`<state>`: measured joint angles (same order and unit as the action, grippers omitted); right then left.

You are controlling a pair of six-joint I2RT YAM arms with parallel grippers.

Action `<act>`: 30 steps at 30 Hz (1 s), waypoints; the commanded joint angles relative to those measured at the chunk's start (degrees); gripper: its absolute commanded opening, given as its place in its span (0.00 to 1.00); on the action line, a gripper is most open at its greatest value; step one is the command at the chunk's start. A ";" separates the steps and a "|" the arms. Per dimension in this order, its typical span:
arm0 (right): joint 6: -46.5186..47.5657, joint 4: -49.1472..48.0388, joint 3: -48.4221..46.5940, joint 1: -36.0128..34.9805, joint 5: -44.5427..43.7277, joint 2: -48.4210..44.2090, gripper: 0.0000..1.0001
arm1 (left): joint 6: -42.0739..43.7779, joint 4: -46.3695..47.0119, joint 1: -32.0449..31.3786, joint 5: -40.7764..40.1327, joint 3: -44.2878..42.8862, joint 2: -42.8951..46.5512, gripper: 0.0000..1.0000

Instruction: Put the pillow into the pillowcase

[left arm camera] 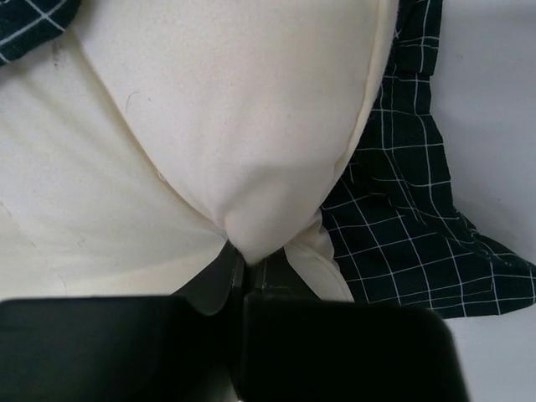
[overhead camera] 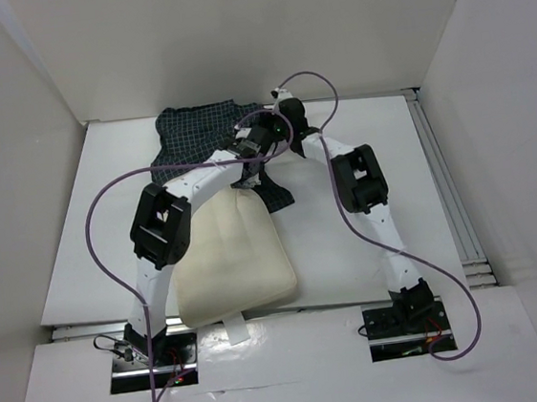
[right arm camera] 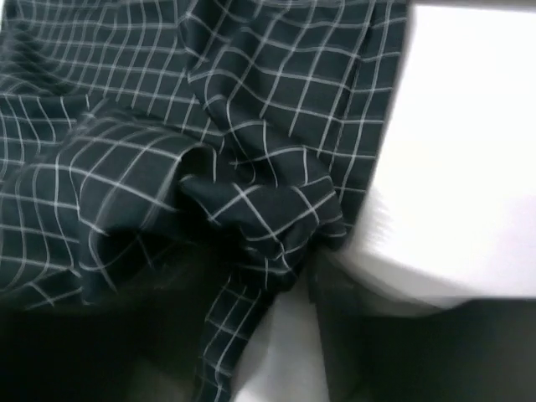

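Observation:
The cream pillow (overhead camera: 231,258) lies on the white table between the two arms, its white tag (overhead camera: 236,331) at the near edge. My left gripper (left arm camera: 247,264) is shut on a far corner of the pillow (left arm camera: 209,126), the fabric bunched between its jaws. The dark checked pillowcase (overhead camera: 194,132) lies crumpled at the back, and one flap (overhead camera: 276,195) reaches beside the pillow's far right corner. My right gripper (right arm camera: 251,285) is down on the pillowcase (right arm camera: 167,126), open, with a fold of the cloth between its blurred fingers (right arm camera: 352,327). In the top view both grippers meet near the pillowcase's right edge.
White walls close in the table (overhead camera: 351,250) on the left, back and right. Aluminium rails (overhead camera: 451,201) run along the right side. Purple cables (overhead camera: 94,229) loop out from both arms. The two arm bases (overhead camera: 150,353) stand at the near edge.

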<state>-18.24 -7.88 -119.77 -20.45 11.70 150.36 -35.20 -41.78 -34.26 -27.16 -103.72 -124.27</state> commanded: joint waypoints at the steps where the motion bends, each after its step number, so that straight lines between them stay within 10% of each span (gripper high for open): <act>1: -2.84 1.56 -1.01 -0.73 0.08 2.91 0.36 | 3.37 -1.11 0.33 5.80 0.46 -1.06 0.00; 3: -4.16 -2.90 3.55 -0.73 -3.07 -1.27 0.00 | 4.43 -1.11 0.33 5.19 -0.08 -1.06 0.00; 13: -12.43 -27.45 55.92 7.69 -14.33 -34.06 0.00 | 24.29 10.65 -0.72 9.92 3.79 4.38 0.00; 25: -19.29 -6.74 81.98 16.49 -24.26 -69.77 0.00 | 37.06 9.44 -3.70 20.83 -18.09 -7.30 0.00; 30: -15.96 10.06 75.74 15.96 -31.21 -71.52 0.43 | 37.05 12.85 -4.24 18.12 -9.94 -4.24 0.00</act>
<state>-36.05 -9.50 -40.05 -4.01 -13.76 80.86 0.56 -30.87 -38.20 -7.68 -116.71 -130.87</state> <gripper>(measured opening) 0.376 0.051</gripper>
